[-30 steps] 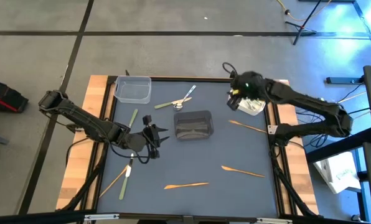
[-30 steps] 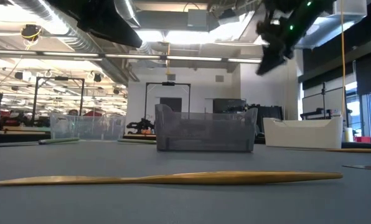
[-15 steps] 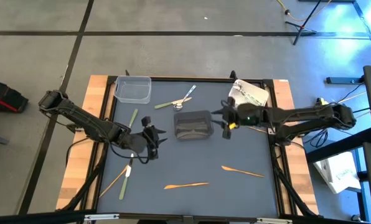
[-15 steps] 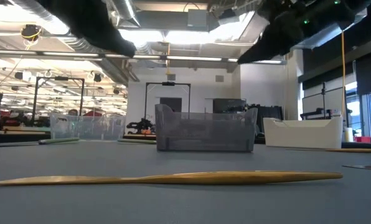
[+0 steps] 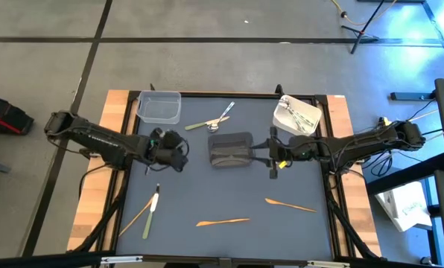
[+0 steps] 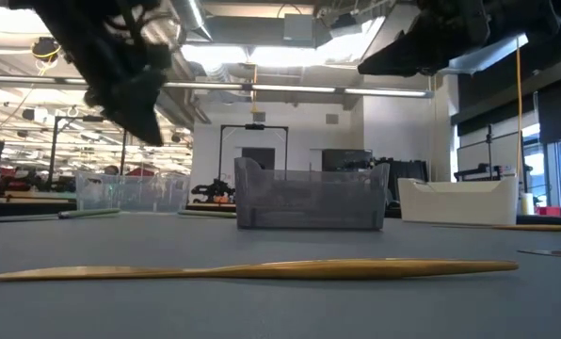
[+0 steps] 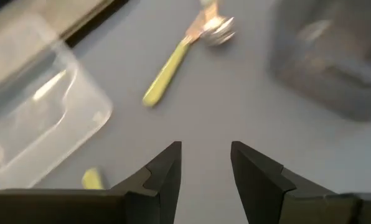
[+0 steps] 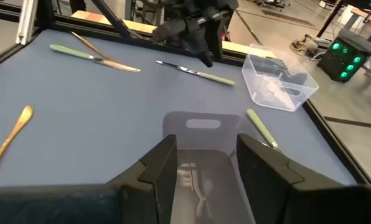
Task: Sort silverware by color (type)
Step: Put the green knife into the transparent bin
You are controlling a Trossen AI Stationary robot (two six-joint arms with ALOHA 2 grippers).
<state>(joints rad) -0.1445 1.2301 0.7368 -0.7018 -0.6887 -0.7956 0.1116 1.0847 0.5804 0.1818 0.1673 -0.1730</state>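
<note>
Where overhead blurs, open left claw [image 7: 205, 163] (empty)

Both arms are dark and slender — black cables looping along them, each ending in two blocky black fingers [image 7: 162, 180].

I see two tan utensils [image 5: 223, 221] flat near the front edge, a tan and a green one [image 5: 149, 212] crossed front-left, a green-handled knife and a spoon by the back, and white pieces [image 5: 299, 113] piled back-right.
</note>
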